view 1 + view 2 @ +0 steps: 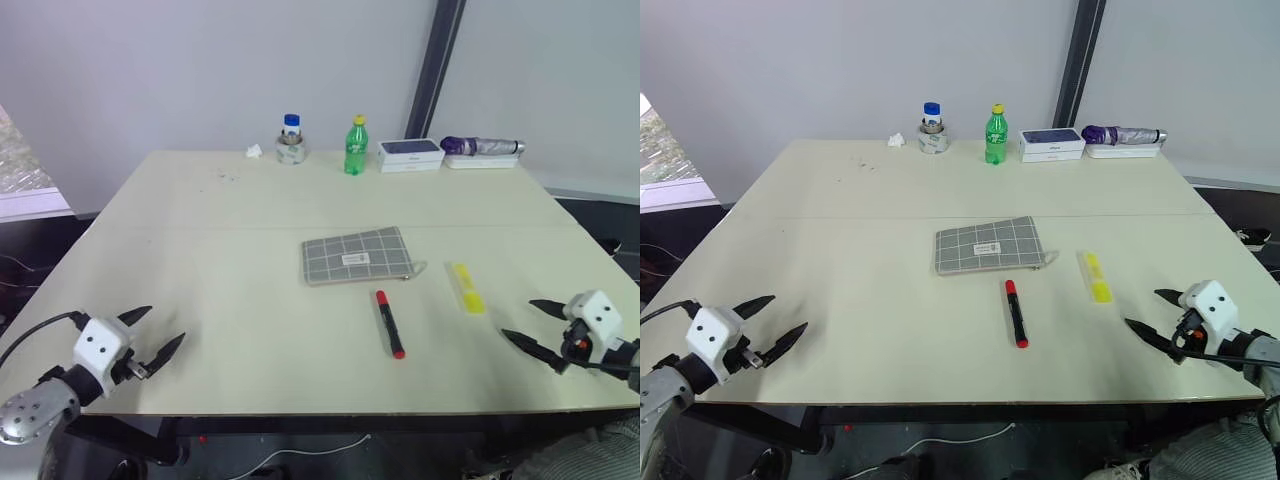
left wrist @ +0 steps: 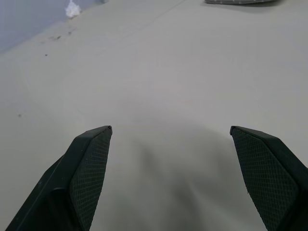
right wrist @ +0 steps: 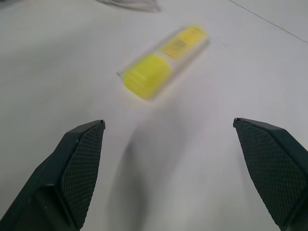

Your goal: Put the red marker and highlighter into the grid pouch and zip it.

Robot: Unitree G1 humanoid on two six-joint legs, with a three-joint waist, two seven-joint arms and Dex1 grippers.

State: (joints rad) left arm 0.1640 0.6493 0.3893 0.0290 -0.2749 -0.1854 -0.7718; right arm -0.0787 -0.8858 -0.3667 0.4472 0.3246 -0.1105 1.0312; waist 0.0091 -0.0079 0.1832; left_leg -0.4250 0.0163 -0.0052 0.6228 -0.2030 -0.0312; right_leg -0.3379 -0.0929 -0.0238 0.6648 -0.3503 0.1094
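The left gripper [image 1: 151, 334] and right gripper [image 1: 533, 325] hung released and empty over the counter's [image 1: 240, 260] near edge; the red marker [image 1: 389, 323] and highlighter [image 1: 467, 288] lay farther in; beyond them lay the grid pouch [image 1: 357, 256], apart from both.

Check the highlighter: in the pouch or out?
Out. The highlighter lies on the table, right of the pouch, not touching it.

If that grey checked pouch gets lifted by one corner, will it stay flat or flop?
The grid pouch looks like thin fabric lying flat on the table, so it would probably sag. It seems light and may slide when nudged. Its cord would likely dangle.
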